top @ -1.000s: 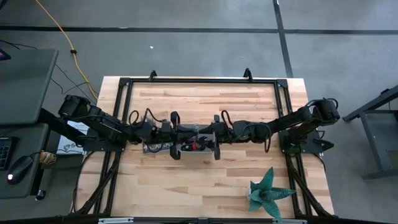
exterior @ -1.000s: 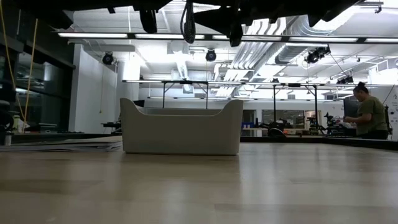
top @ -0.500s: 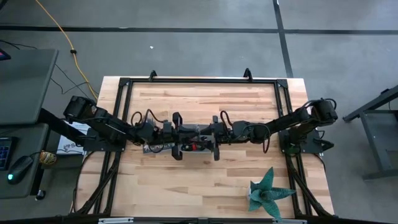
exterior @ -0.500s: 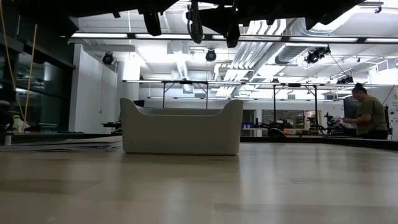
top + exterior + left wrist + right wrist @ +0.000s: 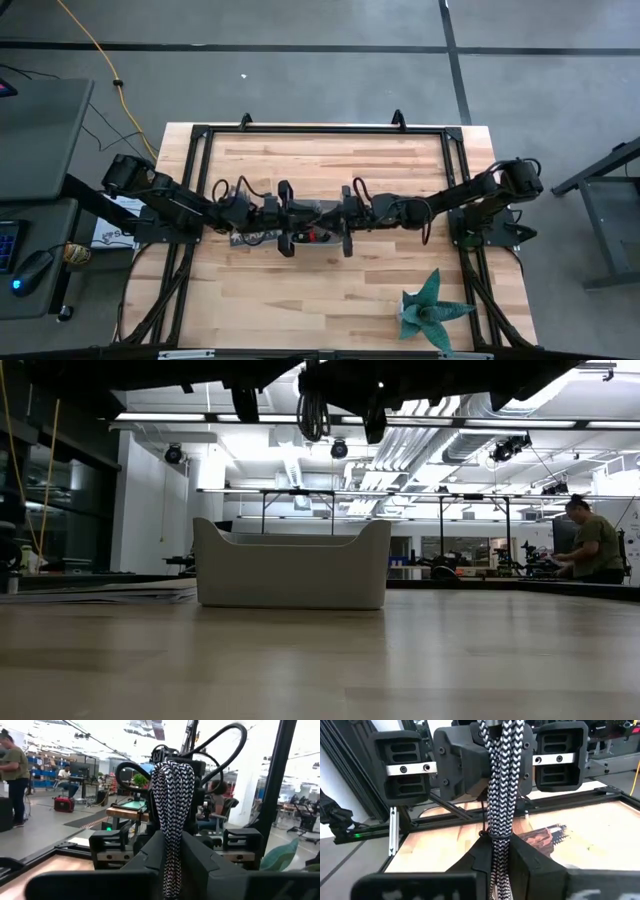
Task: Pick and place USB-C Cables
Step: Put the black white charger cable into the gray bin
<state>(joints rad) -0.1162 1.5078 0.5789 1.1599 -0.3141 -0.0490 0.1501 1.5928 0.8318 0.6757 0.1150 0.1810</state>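
So at this point both arms had met nose to nose over the middle of the table, right above the grey tray (image 5: 290, 575). The thing that mattered was the braided black-and-white USB-C cable (image 5: 172, 810). It was a bundled loop with its long axis standing pretty much upright, sandwiched between the two grippers.

The left gripper (image 5: 172, 850) had its fingers clenched on the upper part of the bundle. From the other side, the right gripper (image 5: 499, 855) was pinching the same bundle too, with no gap I could make out on either side. So both were holding it and neither was really nearer, which looked like a handover to me.

In the low view the loop hung well clear of the tray's rim, roughly over the middle of the tray. My guess is the next move was a straight drop or lower, once one side let go.

From above I could see something with a red bit (image 5: 311, 237) lying under the grippers where the tray sat. It was probably another cable, but too small to call.

Compared with a second earlier:
- The left arm had slid in a touch toward the centre in the high view.
- In the low view the hanging loop had shifted slightly right.
- The loop also showed fuller and a bit lower under the dark arms.
- The tray hadn't budged.
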